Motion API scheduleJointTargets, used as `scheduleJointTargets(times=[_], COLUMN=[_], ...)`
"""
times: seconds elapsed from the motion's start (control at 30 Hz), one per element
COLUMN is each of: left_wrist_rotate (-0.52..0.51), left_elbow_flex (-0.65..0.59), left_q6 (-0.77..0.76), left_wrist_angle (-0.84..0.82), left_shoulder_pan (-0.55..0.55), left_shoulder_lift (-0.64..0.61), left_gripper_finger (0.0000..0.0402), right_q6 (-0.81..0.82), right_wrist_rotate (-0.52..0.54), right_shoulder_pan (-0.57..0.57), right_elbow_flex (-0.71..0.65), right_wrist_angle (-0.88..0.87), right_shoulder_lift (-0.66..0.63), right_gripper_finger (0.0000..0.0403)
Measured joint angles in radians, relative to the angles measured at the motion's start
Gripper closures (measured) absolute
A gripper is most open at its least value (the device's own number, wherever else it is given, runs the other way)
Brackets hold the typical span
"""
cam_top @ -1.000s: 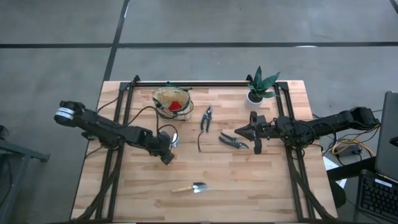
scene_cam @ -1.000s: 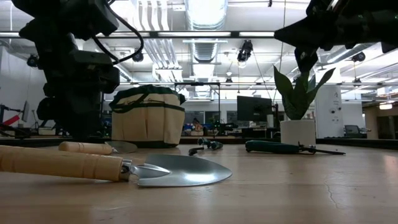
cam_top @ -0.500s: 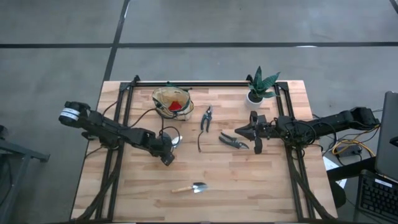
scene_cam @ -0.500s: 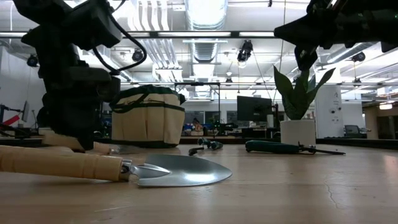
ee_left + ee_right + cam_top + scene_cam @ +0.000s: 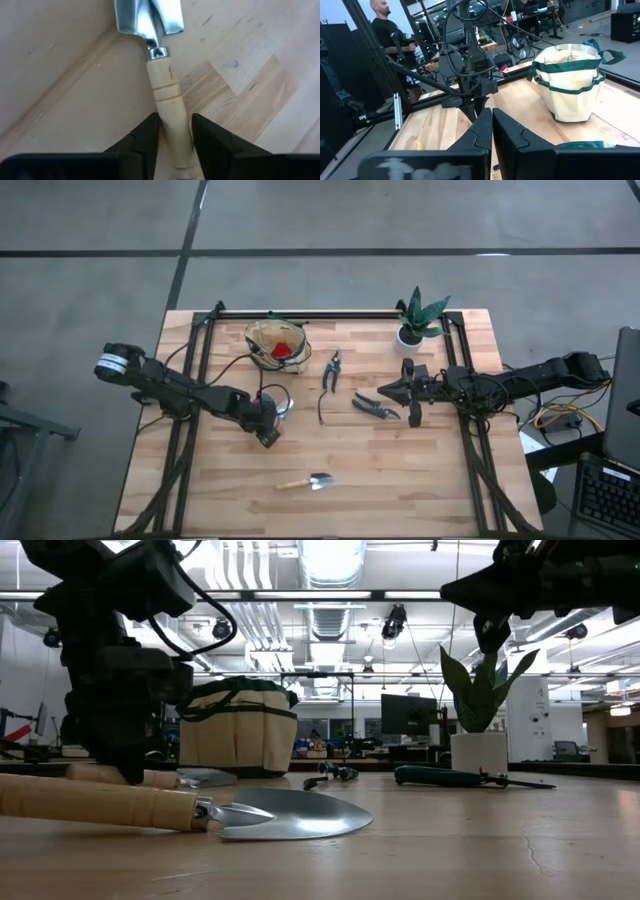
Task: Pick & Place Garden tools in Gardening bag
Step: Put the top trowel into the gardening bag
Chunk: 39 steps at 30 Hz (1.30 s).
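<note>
My left gripper (image 5: 267,431) is down at the table's middle left, shut on the wooden handle of a metal trowel (image 5: 161,75), whose blade (image 5: 281,405) points toward the tan bag (image 5: 276,345). The bag stands at the far left with a red piece (image 5: 284,350) inside. A second trowel (image 5: 305,481) lies near the front edge. Two dark shears (image 5: 332,369) (image 5: 375,408) and a thin dark stick (image 5: 320,412) lie at the middle. My right gripper (image 5: 412,413) is shut and empty, above the table right of the shears. My left gripper pinches the trowel's wooden handle (image 5: 172,112) between its two fingers (image 5: 150,131), behind the grooves, toward the free end. The fingers come from above, slanting down, and lie across the handle. The trowel lies low along the table (image 5: 205,777).
A green plant in a white pot (image 5: 415,322) stands at the far right. A black frame (image 5: 300,314) runs along the far edge and down both sides of the table. Bare wood (image 5: 400,480) lies at the front right. A person (image 5: 387,30) stands beyond the table.
My left gripper has come down over the trowel's handle and tipped, and now stands around it. The trowel's blade has shifted slightly along the table.
</note>
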Motion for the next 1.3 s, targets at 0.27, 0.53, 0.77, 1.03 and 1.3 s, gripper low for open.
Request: scheduleJointTargets(times=[0.27,0.53,0.77,1.03,1.3], left_wrist_rotate=[-0.001,0.016,0.014,0.004,-0.006], left_elbow_flex=[0.000,0.009,0.008,0.000,0.000], left_q6=[0.028,0.034,0.036,0.032,0.034], left_wrist_angle=[0.000,-0.021,-0.067,-0.105,-0.105], left_shoulder_pan=[0.000,0.000,0.000,0.000,0.000], left_shoulder_lift=[0.000,-0.024,-0.089,-0.111,-0.111], left_gripper_finger=[0.0331,0.0321,0.0322,0.0322,0.0322], right_q6=[0.000,0.000,-0.001,-0.003,-0.003], right_wrist_rotate=[0.000,0.001,0.001,0.002,0.003], right_shoulder_pan=[0.000,0.000,0.000,0.000,0.000], right_elbow_flex=[0.000,0.000,0.000,0.000,0.000], right_wrist_angle=[0.000,0.000,-0.001,-0.002,-0.003], right_shoulder_lift=[0.000,0.000,0.000,0.000,0.000], right_gripper_finger=[0.0394,0.0394,0.0394,0.0394,0.0394])
